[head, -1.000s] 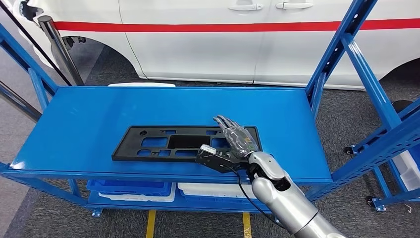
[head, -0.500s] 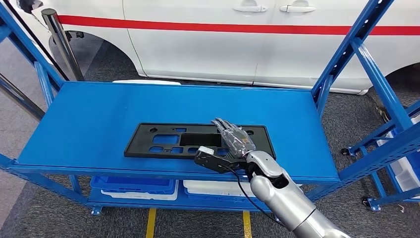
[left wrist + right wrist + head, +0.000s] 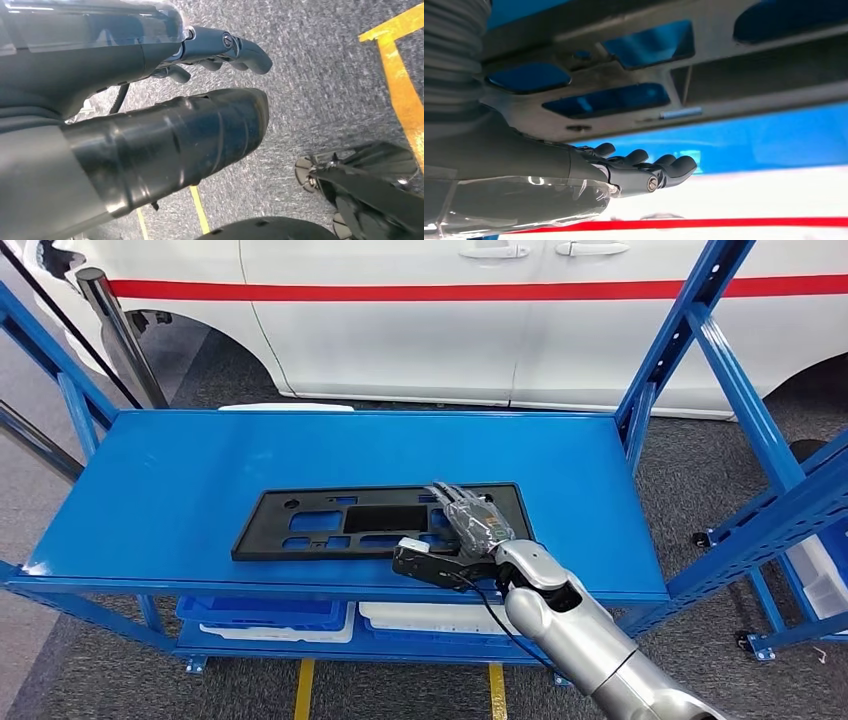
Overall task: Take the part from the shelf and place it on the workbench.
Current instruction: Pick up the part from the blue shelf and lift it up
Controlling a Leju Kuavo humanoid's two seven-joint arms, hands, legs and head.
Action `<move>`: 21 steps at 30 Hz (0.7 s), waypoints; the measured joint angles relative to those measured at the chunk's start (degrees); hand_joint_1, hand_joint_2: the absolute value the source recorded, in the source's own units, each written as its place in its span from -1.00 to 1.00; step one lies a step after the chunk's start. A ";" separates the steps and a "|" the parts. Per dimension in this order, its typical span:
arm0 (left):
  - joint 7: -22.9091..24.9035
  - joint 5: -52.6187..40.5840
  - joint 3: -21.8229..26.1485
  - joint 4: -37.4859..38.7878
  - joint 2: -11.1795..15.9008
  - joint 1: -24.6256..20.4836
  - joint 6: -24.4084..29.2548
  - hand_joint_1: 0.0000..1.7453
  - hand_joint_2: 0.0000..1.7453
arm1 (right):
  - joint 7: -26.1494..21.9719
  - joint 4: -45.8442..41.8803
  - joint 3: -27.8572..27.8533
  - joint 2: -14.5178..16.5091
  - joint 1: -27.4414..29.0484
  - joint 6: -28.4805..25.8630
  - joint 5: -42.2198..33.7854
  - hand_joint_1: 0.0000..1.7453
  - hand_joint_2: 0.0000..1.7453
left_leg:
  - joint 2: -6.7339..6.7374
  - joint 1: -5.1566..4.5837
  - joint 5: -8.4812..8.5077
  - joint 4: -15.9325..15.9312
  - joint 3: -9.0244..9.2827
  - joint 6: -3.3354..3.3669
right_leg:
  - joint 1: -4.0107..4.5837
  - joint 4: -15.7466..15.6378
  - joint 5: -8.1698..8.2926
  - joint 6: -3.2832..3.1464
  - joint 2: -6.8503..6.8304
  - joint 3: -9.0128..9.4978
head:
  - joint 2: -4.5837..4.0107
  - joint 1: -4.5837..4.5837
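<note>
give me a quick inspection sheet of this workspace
surface: blue shelf, top level, part lies flat on it
job's things: black part, flat plate with cut-outs
clutter: blue and white trays on the lower level
hands: right hand over the part's right end, open, holding nothing; left hand hangs over the floor, fingers curled, holding nothing
cables: black cable along the right forearm
surroundings: white car with a red stripe, grey carpet, yellow floor lines

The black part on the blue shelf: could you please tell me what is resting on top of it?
The right hand lies over the black part's right end, fingers stretched out. The hand hides the area beneath it.
</note>
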 joint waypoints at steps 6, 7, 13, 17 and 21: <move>-0.01 -0.10 0.26 0.00 0.07 -0.05 -0.01 -1.00 -1.00 | -0.03 0.58 0.46 0.02 -0.41 0.18 -0.30 -1.00 1.00 | -0.11 -0.01 7.28 -13.69 6.24 0.44 | 0.20 0.55 -0.20 0.76 0.15 -0.16 | 0.00 0.01; -0.01 -0.10 0.37 0.00 0.07 -0.08 -0.02 -1.00 -1.00 | -0.05 0.63 0.52 0.02 -0.52 0.19 -0.31 -1.00 1.00 | -0.17 -0.12 7.09 -14.25 6.42 0.69 | 0.30 0.56 -0.12 1.02 0.16 -0.27 | 0.00 0.01; 0.00 -0.19 0.85 0.00 0.09 -0.02 -0.07 -1.00 -1.00 | -0.09 0.87 0.81 0.02 -0.75 0.18 -0.32 -1.00 1.00 | -0.03 0.04 7.98 -15.22 6.41 2.69 | 0.11 8.75 -5.20 2.50 0.16 -3.85 | 0.00 0.03; 0.00 -0.23 1.01 0.00 0.11 -0.08 -0.07 -1.00 -1.00 | -0.08 1.30 0.86 0.02 -0.65 0.19 -0.43 -1.00 1.00 | -0.06 -0.08 7.96 -15.08 6.35 2.86 | -0.02 15.49 -6.54 2.67 0.15 -6.65 | 0.00 0.03; 0.00 -0.25 1.04 0.00 0.08 -0.09 -0.09 -1.00 -1.00 | -0.08 1.41 0.87 0.03 -0.95 0.16 -0.54 -1.00 1.00 | -0.14 -0.27 7.76 -14.78 6.29 2.28 | 0.26 1.77 -0.89 1.78 0.15 -0.07 | 0.00 0.02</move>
